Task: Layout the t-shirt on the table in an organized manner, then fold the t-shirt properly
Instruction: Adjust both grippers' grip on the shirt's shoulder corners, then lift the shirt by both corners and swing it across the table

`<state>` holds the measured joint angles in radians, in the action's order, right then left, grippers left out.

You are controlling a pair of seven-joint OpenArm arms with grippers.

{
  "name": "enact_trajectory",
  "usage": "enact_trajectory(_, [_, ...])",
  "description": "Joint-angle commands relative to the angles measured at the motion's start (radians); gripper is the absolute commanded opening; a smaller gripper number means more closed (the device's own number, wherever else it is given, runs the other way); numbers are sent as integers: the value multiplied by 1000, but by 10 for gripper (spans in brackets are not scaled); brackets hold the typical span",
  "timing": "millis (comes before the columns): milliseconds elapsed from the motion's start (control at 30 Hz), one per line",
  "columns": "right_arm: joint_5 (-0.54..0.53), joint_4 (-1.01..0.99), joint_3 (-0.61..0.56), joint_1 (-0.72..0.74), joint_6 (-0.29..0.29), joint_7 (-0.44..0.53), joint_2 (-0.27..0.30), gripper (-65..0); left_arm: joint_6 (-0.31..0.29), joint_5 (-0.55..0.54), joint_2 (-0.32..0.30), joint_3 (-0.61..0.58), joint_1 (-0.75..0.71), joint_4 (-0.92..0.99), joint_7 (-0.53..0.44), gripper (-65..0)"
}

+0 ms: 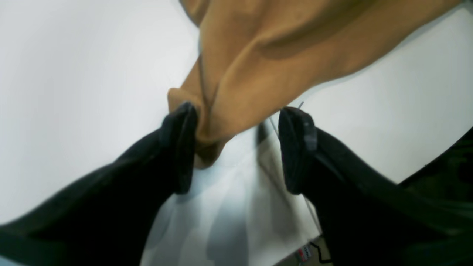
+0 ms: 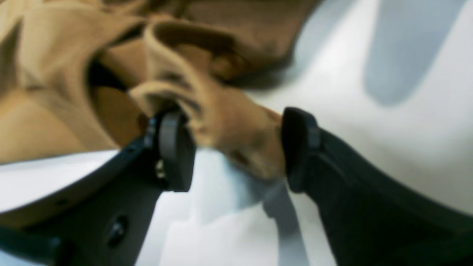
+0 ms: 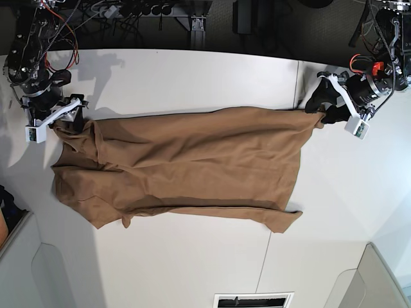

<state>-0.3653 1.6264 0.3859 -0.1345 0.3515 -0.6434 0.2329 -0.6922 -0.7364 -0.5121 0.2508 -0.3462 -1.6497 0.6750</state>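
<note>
The tan t-shirt lies rumpled across the white table, with its length running left to right in the base view. My left gripper is at the shirt's upper right corner. In the left wrist view the left gripper has its jaws apart, and the bunched corner of the shirt rests against one finger. My right gripper is at the shirt's upper left corner. In the right wrist view the right gripper has its jaws apart with a blurred fold of the shirt between them.
A thin dark seam crosses the table on the right. Cables and dark frames line the far edge. Grey panels stand at the lower left and lower right. The table's edge shows below my left gripper.
</note>
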Motion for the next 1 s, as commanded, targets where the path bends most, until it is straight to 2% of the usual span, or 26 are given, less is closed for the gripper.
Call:
enact_trajectory(0, [-9,16,4,12,5,21,13,-291,-6,-3,-8,9,14,-16,-24,-274])
enact_trajectory(100, [-9,14,4,12,5,23,13,-300,-6,1,3,9,16,-15,-34,-274])
enact_trajectory(133, [-9,12,3,12,4,23,13,-328,-6,1,5,8,16,-15,-40,-275])
enact_trajectory(200, [-9,5,-1,12,4,24,13,-429,-6,2,5,4,16,-15,-52,-299])
enact_trajectory(233, [-9,1,-2,12,5,27,13,-490,-6,2,5,0,17,-15,-55,-366])
enact_trajectory(300, [-8,-1,-2,12,5,37,13,-596,-6,2,5,-13,16,-15,-58,-571])
enact_trajectory(333, [-8,-1,-2,12,7,45,13,-650,-6,2,5,-20,16,-15,-58,-650])
enact_trajectory(500, [-27,0,-2,12,100,23,14,-650,-6,-33,5,-1,15,-19,-29,-650])
enact_trajectory(600, [-76,20,3,-2,136,-47,15,-650,-6,-109,5,75,5,-44,23,-650])
enact_trajectory(667, [-144,51,14,-48,167,-53,16,-650,-6,-129,5,139,-16,-76,33,-650])
enact_trajectory(800, [-258,138,37,-160,194,-55,16,-650,-6,-215,5,260,-69,-141,98,-650])
enact_trajectory(967, [-272,300,72,-279,207,-67,16,-650,-6,-331,6,386,-138,-241,139,-650])
